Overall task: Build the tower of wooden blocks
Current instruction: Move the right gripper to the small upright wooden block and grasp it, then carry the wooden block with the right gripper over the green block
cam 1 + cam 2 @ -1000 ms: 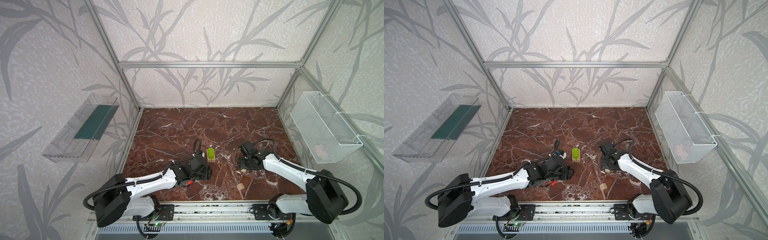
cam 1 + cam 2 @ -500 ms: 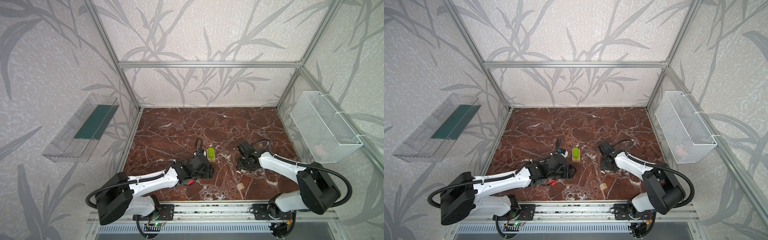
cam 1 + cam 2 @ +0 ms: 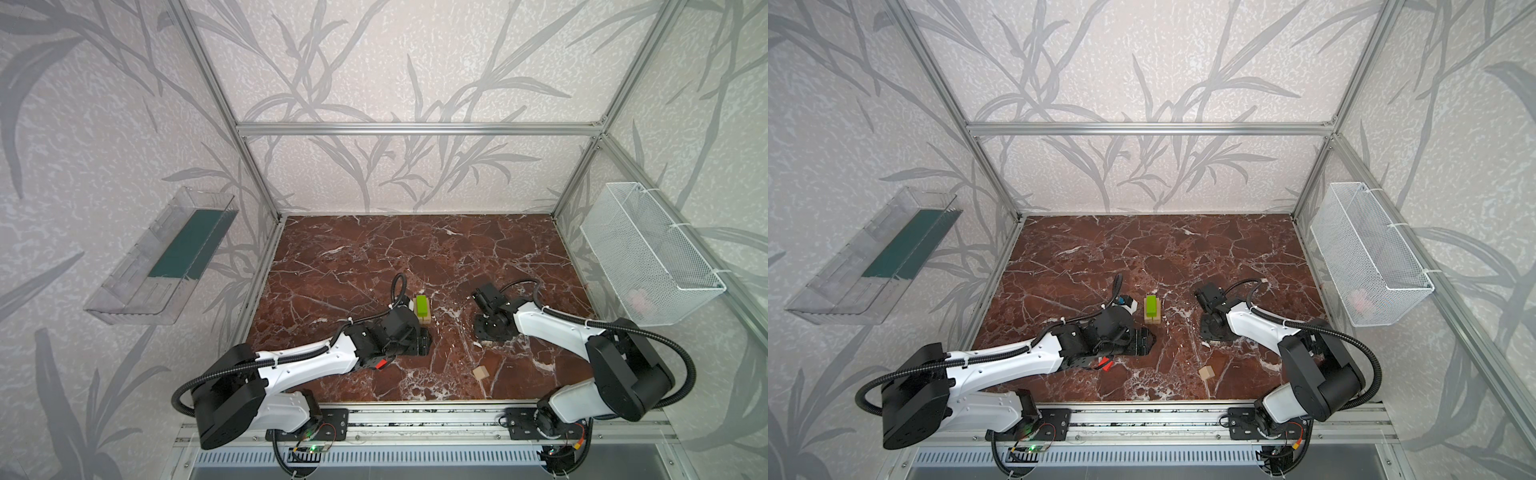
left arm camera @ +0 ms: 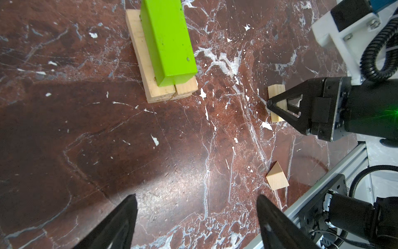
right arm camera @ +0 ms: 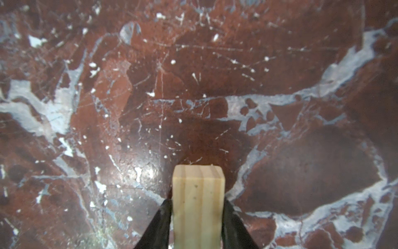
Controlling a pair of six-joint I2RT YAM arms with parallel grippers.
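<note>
Resting between right fingers (image 5: 160,224), pale bar (image 5: 198,204)

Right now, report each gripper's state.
Left gripper: open, holding nothing.
Right gripper: closed on a pale wood block.

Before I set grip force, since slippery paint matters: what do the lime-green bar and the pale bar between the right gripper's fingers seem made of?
The lime-green bar: likely wood under opaque, semi-gloss paint; soft sheen, dark specks where it looks chipped. The pale bar: bare wood, matte, seemingly unvarnished; tan grain stripes run along its face.
</note>
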